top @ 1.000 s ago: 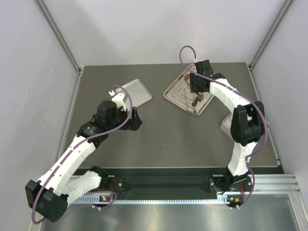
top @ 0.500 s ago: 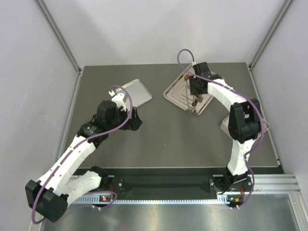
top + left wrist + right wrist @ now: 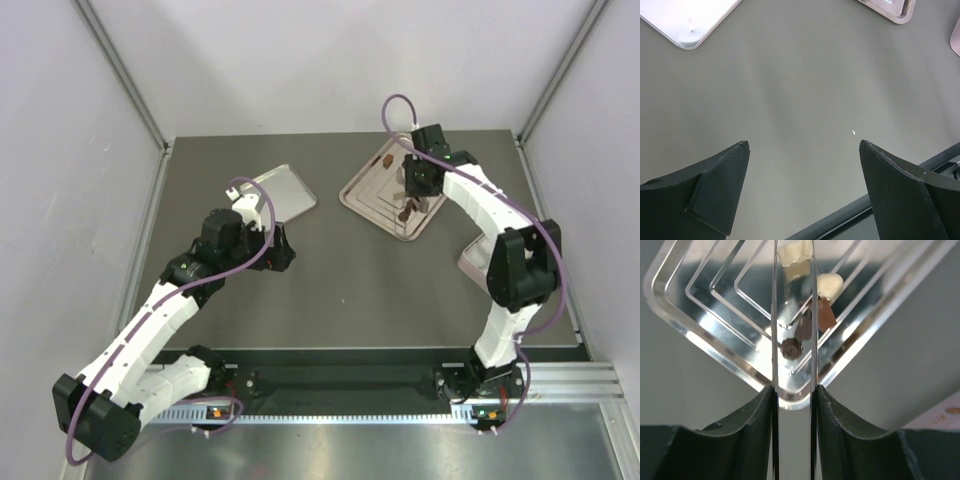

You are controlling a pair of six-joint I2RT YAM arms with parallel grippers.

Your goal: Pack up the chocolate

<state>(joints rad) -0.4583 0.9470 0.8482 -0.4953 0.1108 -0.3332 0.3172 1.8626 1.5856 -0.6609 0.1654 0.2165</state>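
Over the last second: a small swing of the right gripper point(image 3: 412, 185) leftward across the ridged tray point(image 3: 365, 195), then back right and a touch farther out, with the elbow pushed outward. No shift in the left gripper point(image 3: 802, 145), parked over bare table point(image 3: 790, 75) near the plain tray point(image 3: 285, 190), spread wide, nothing between the fingers. Reads as lining up over the pile rather than a pick, with no piece seen lifted. All visible chocolate point(image 3: 790, 347) on the ridged tray. In the right wrist view, one round dark piece centred in the narrow gap straight ahead of the right fingertips, close to the tray's near corner. A brown slab point(image 3: 822, 315) just right of that line, a cream piece point(image 3: 830, 284) beyond it, a tan piece point(image 3: 795, 252) farther ahead. Right fingers drawn close, with two thin shiny edges running forward between them; gripping something or merely near closed, cannot tell. Height above the pieces not readable. Pink box point(image 3: 468, 262) well apart from the tray, partly hidden by the right arm.
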